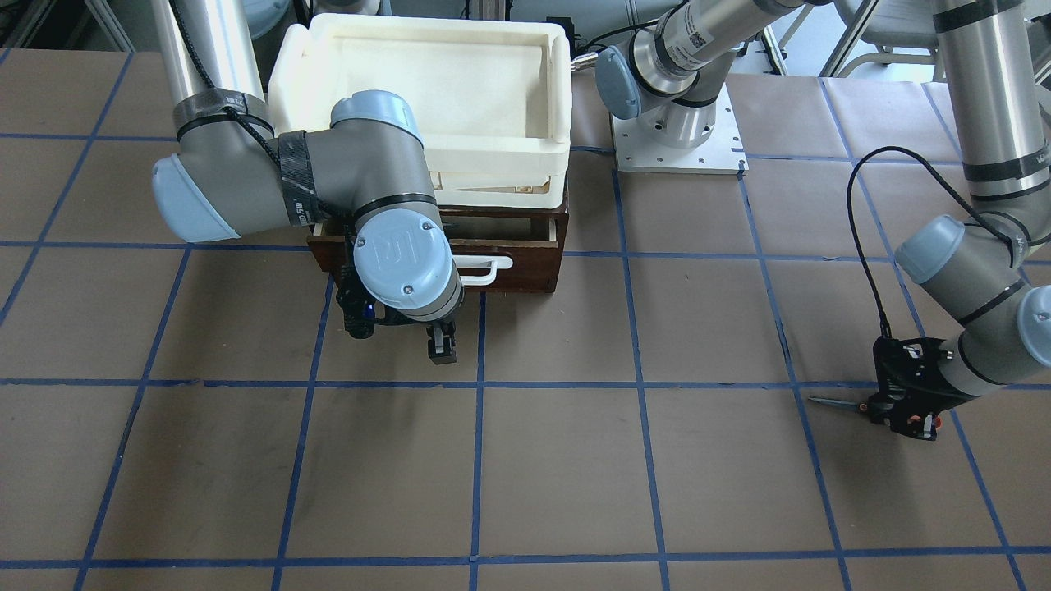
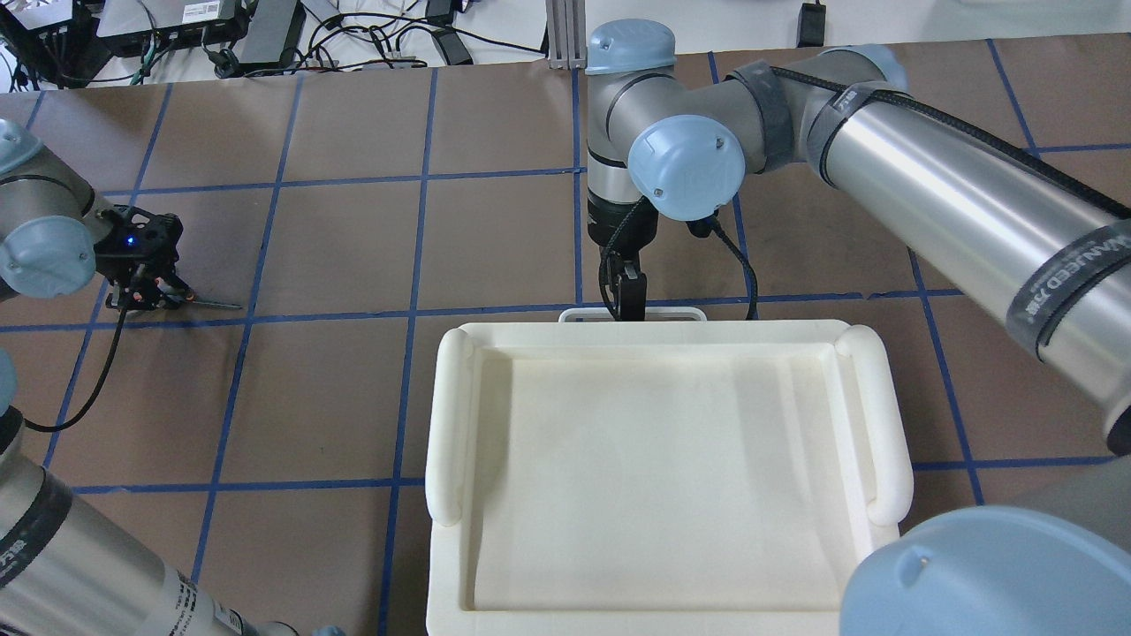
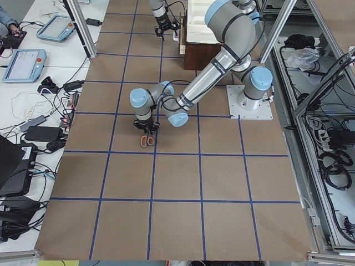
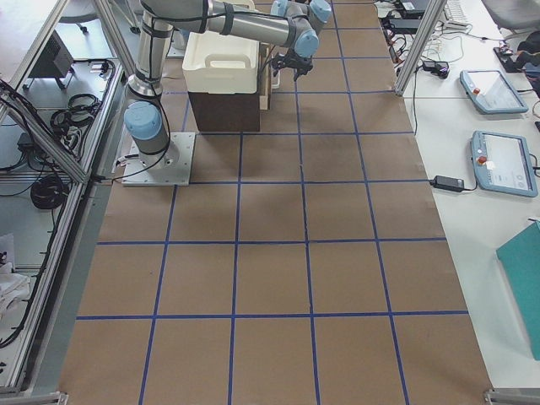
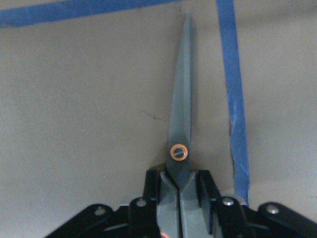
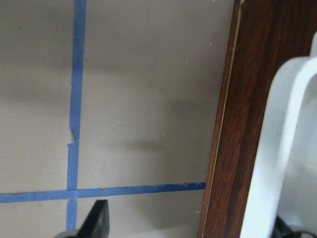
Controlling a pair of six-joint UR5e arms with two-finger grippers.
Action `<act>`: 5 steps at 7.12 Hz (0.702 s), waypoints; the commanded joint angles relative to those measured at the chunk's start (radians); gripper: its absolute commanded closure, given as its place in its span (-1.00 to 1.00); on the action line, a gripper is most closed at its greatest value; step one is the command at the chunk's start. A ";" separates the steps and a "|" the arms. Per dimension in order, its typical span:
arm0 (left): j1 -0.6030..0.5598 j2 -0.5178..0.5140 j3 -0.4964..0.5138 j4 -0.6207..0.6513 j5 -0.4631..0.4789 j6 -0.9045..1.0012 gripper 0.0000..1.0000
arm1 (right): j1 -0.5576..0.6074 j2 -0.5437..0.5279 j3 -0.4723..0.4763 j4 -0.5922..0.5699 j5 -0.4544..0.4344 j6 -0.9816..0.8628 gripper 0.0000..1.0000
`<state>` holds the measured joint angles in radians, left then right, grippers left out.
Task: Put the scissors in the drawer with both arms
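Observation:
The scissors (image 5: 181,114) lie closed on the brown paper, blades pointing away from the wrist. My left gripper (image 5: 178,187) is shut on them just behind the orange pivot. In the front view this gripper (image 1: 903,406) is at the right, with the blade tip (image 1: 825,401) sticking out. The dark brown drawer (image 1: 513,275) with its white bar handle (image 1: 484,269) sits under a foam tray; whether it is open I cannot tell. My right gripper (image 1: 442,345) hangs in front of the handle, open. One finger (image 6: 99,220) shows in the right wrist view, well clear of the drawer front (image 6: 237,124).
A cream-white foam tray (image 2: 451,415) rests on top of the drawer cabinet and hides the drawer from overhead; only the handle (image 2: 680,311) shows there. The right arm's base plate (image 1: 677,148) is beside the cabinet. Blue tape lines cross the table.

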<state>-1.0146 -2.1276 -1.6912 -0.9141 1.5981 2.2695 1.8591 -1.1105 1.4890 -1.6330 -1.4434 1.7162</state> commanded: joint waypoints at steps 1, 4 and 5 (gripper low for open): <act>-0.004 0.021 0.001 0.000 -0.003 0.004 0.85 | -0.005 0.012 -0.012 -0.024 -0.018 -0.038 -1.00; -0.012 0.053 0.001 -0.018 0.000 -0.007 0.98 | -0.008 0.052 -0.071 -0.025 -0.019 -0.041 -1.00; -0.018 0.079 -0.001 -0.035 0.002 -0.016 1.00 | -0.009 0.054 -0.075 -0.027 -0.023 -0.044 -1.00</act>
<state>-1.0260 -2.0760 -1.6910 -0.9319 1.5978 2.2633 1.8517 -1.0628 1.4239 -1.6582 -1.4628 1.6752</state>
